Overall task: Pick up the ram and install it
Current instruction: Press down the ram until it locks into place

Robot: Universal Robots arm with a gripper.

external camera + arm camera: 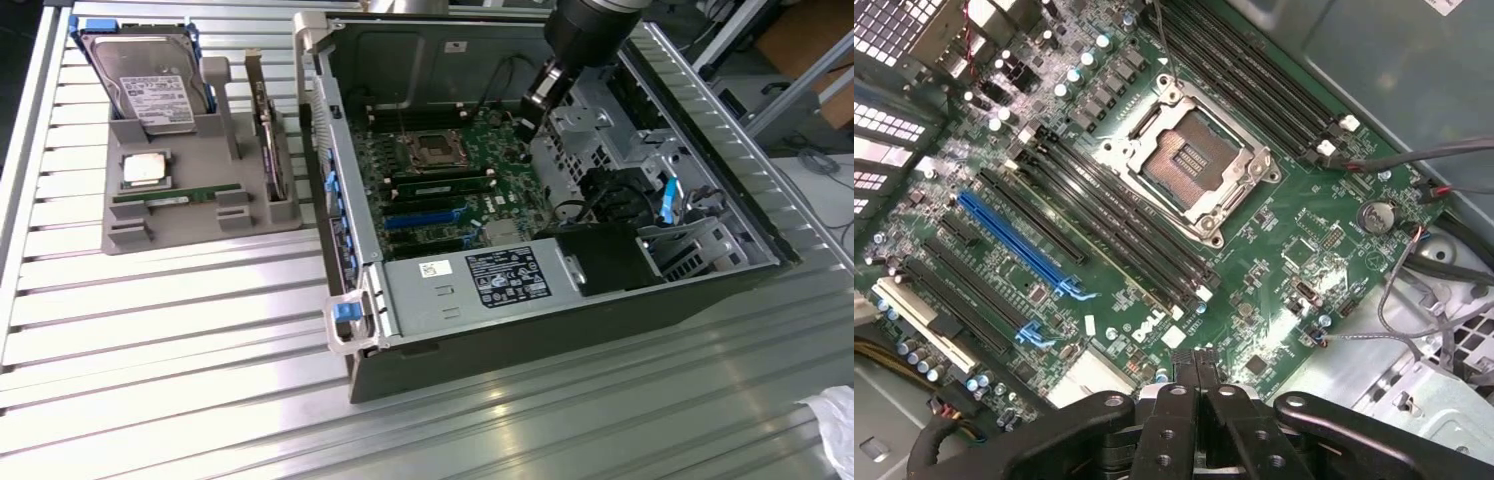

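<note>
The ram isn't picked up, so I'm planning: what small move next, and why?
Probably lift the gripper out of the case toward the gray tray: it is shut and empty over the motherboard, while the ram lies there.

**Arm poised, claw shut**

The arm [591, 35] reaches down from the top of the exterior view, its thick dark wrist tilting toward that view's left. Below the wrist hangs the gripper [1196, 362], pointing downward. In the wrist view its two black fingers [1176, 400] press flat against each other with nothing between them, their linkage bars spread out to either side.
</note>
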